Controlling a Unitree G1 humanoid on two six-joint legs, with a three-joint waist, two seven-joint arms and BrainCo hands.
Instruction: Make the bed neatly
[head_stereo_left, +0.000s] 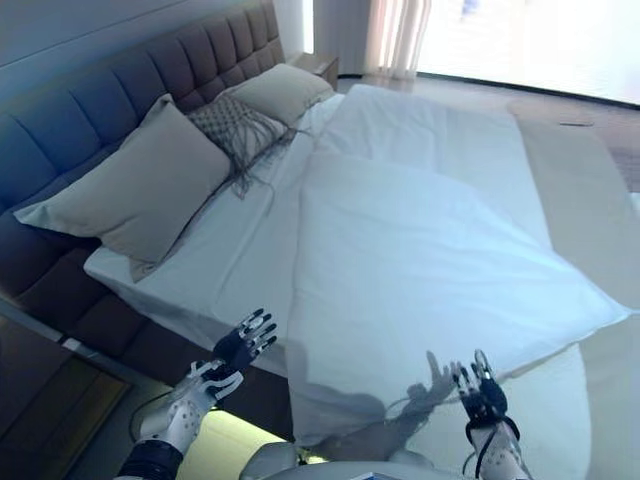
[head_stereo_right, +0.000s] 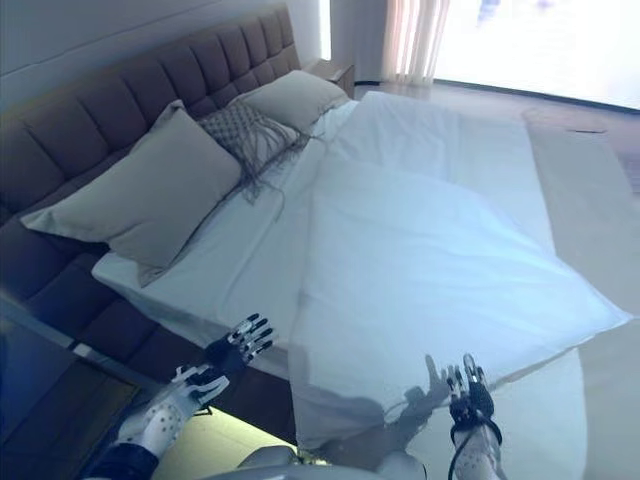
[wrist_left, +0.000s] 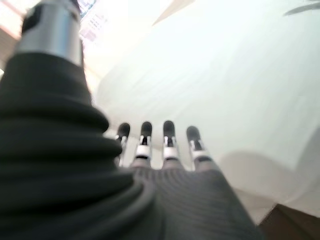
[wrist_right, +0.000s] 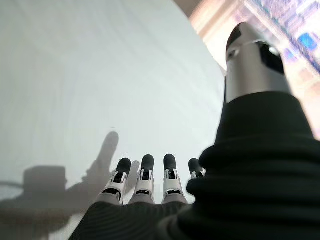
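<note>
Nearest the camera, the right hand (head_stereo_left: 482, 392) hovers over the near edge of the white duvet (head_stereo_left: 430, 270), its fingers (wrist_right: 144, 176) straight and spread, holding nothing. Its own wrist view shows the dark tips lined up above smooth white cloth; whether they touch the cloth cannot be told. The left hand (head_stereo_left: 240, 345) is at the near edge of the bed (head_stereo_left: 180, 285), just beside the duvet's left edge, with its fingers (wrist_left: 168, 140) also straight and fanned and nothing in its grasp. Its wrist view shows those fingers pointing toward the white bedding.

The duvet lies across the right and middle of the mattress, folded so that a doubled upper layer covers the near part, its left edge running straight up the bed. A pointed corner of it reaches out to the right over the bed's side. To the left of that edge, a strip of white sheet (head_stereo_left: 215, 250) is bare.

At the head of the bed, against the dark padded headboard (head_stereo_left: 90, 90), stand three cushions: a large beige pillow (head_stereo_left: 140, 185) nearest, tilted against the headboard; a patterned cushion with tassels (head_stereo_left: 238, 128) in the middle; and a second beige pillow (head_stereo_left: 285, 90) farthest. A small nightstand (head_stereo_left: 322, 66) is beyond the headboard, near pale curtains (head_stereo_left: 400, 35) and a bright window.
</note>
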